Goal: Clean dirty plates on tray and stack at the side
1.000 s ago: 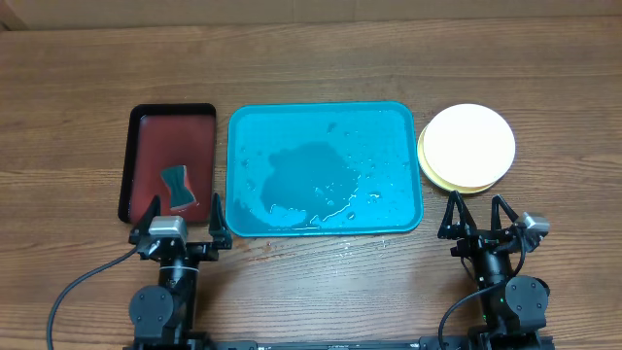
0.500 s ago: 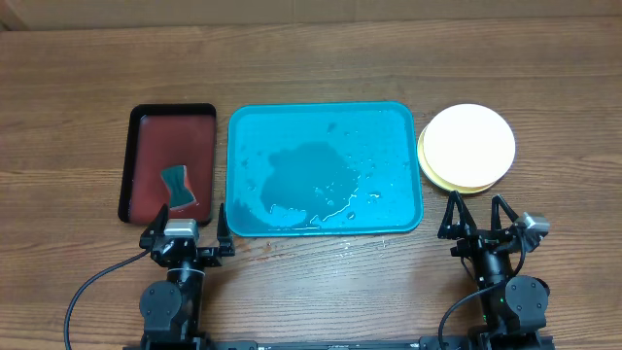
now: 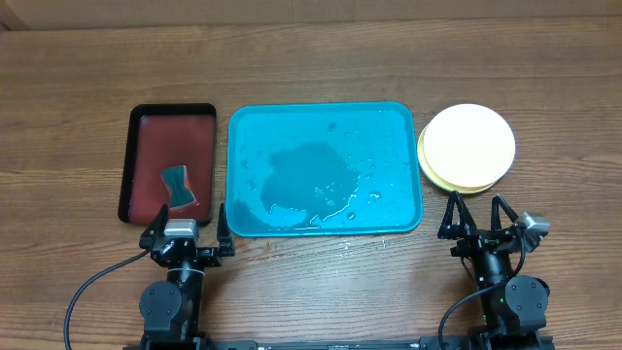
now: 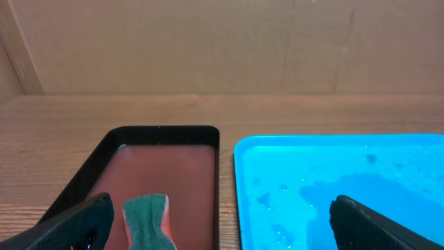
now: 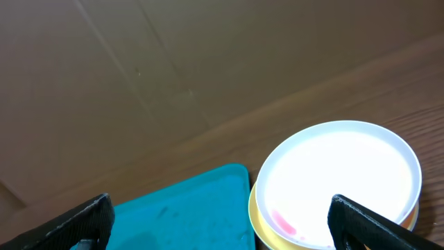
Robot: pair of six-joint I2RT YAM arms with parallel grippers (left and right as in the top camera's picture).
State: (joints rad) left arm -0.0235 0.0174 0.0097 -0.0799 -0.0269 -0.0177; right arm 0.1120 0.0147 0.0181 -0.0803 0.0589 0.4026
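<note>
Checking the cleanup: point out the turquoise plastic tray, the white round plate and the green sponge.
Turquoise plastic tray (image 3: pixel 282 122), overhead view, bare far-left floor.
White round plate (image 3: pixel 470 146), overhead view, centre of top face.
Green sponge (image 3: pixel 177 187), overhead view, its narrow middle.

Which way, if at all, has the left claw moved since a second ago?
Yes. The left gripper moved slightly down, without shifting sideways, forward or back.

The table (image 3: pixel 311 58) is brown wood with lines in it. The blue tray (image 3: pixel 394 122) is smooth plastic, shiny and wet. The plates (image 3: pixel 471 144) look like smooth plastic. The black tray (image 3: pixel 125 165) is shiny. The green sponge (image 3: pixel 178 188) looks rough.
</note>
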